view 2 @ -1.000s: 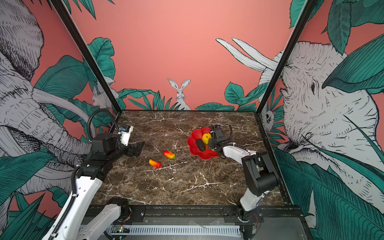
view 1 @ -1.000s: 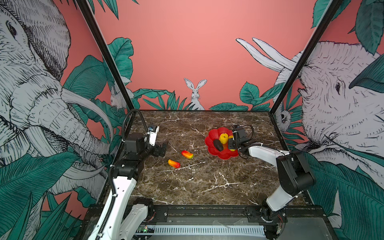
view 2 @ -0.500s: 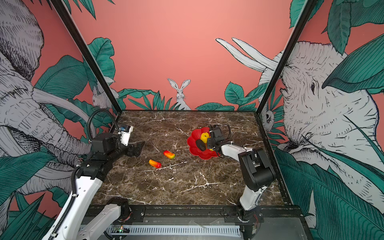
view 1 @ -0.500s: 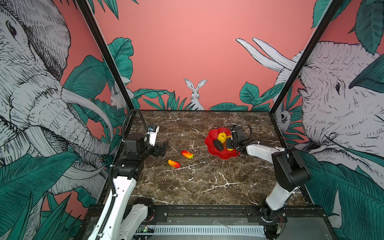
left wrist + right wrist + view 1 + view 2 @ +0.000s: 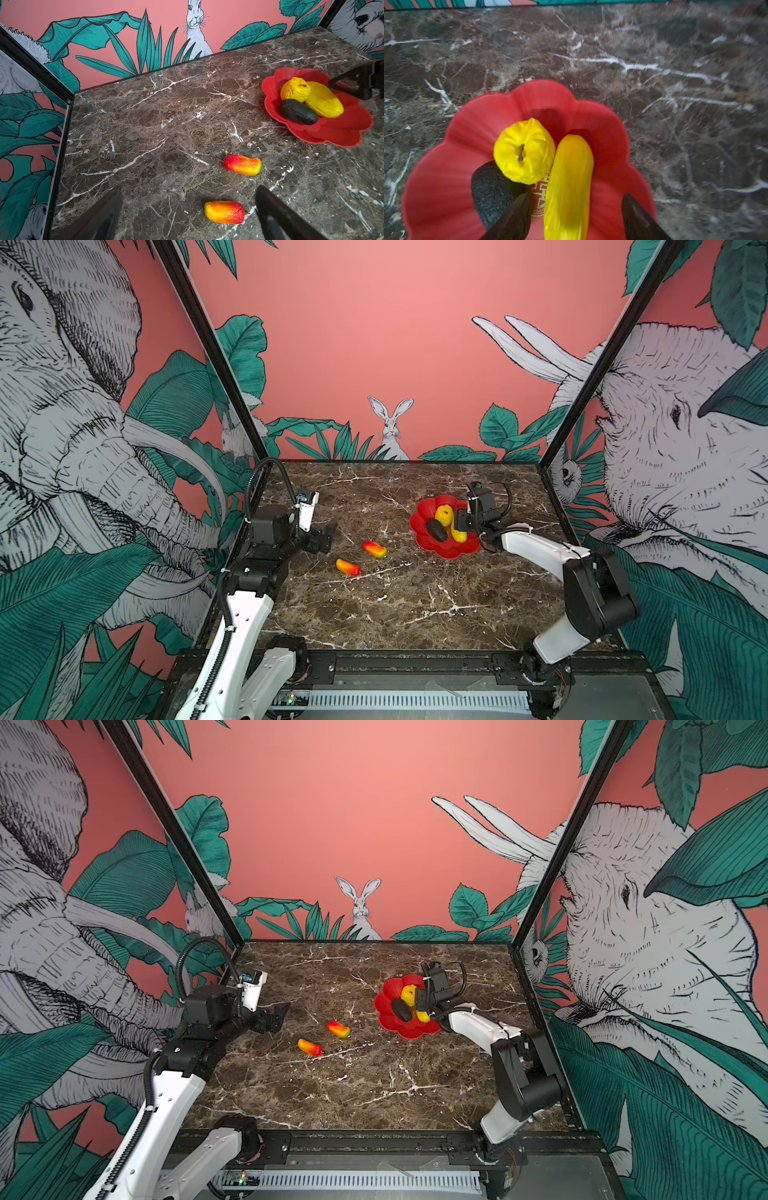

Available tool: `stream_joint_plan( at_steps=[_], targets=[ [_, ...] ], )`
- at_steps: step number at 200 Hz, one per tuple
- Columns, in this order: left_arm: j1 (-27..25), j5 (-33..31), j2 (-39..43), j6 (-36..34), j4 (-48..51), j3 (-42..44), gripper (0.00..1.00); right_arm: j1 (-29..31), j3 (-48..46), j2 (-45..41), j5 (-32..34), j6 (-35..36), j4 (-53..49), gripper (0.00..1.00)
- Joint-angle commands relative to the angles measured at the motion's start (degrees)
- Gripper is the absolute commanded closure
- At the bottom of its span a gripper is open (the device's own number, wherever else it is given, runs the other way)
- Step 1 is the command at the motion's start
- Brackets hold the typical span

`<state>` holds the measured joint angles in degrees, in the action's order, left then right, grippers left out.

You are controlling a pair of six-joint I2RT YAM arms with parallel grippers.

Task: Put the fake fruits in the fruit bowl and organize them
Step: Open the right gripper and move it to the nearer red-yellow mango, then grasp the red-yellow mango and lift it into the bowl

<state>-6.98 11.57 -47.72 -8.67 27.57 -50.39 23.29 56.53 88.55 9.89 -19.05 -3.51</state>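
Found left gripper [image 5: 327,536] spread wide and empty, well left of the fruit bowl [image 5: 446,552]. Counted two fruits left of it on the marble tabletop [image 5: 395,605]: farther mango piece [image 5: 348,567], then nearer mango piece [image 5: 375,549]. Spotted black oval [image 5: 436,530], bumpy yellow fruit [image 5: 444,514] and long yellow oval [image 5: 459,536] inside, touching. Caught right gripper [image 5: 575,197] over the bowl's right side, jaws parted astride the long oval, gripping nothing. Judged a careless retreat liable to clip oval or rim, shoving the dish, spilling fruit.

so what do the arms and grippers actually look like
Both are white shells with black joint blocks: left arm, right arm. A ribbed black hose loops over the left wrist; thinner black wire arcs by the right wrist. Jaws are black and tapered.
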Motion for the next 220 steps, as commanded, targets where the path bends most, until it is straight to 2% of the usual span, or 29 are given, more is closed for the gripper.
stream_joint_plan(
  at_steps=[1, 10, 37, 49, 82, 103, 129, 157, 220],
  targets=[
    [0.0, 0.5, 0.1, -0.7, 0.4, 0.4, 0.00, 2.5, 0.2, -4.3, -1.2, 5.2, 2.5, 0.11],
    [0.0, 0.6, 0.0, -0.7, 0.4, 0.4, 0.00, 4.3, 0.7, -4.8, -3.1, 7.6, 2.7, 0.01],
    [0.0, 0.7, -0.2, -0.7, 0.4, 0.3, 0.00, 11.4, 3.2, -3.3, -6.5, 14.9, 3.3, 0.01],
    [0.0, 0.6, 0.0, -0.6, 0.5, 0.3, 0.00, 13.8, 5.1, -1.0, -11.2, 16.9, 3.0, 0.01],
    [0.0, 0.7, 0.2, -0.6, 0.4, 0.4, 0.00, 19.3, 13.1, 9.9, -22.5, 19.9, 0.5, 0.01],
    [0.0, 0.7, 0.4, -0.6, 0.4, 0.4, 0.00, 22.4, 19.1, 17.1, -25.5, 21.2, -2.0, 0.01],
    [0.0, 0.7, 0.7, -0.7, 0.5, 0.3, 0.00, 24.9, 26.5, 24.6, -26.7, 21.9, -5.9, 0.01],
    [0.0, 0.7, 1.2, -0.8, 0.5, 0.4, 0.00, 25.9, 30.5, 29.7, -27.5, 21.2, -7.2, 0.05],
    [0.0, 4.1, 2.5, -1.3, -0.2, 0.5, 0.00, 26.1, 32.2, 35.2, -23.8, 18.8, -7.7, 0.20]
  ],
)
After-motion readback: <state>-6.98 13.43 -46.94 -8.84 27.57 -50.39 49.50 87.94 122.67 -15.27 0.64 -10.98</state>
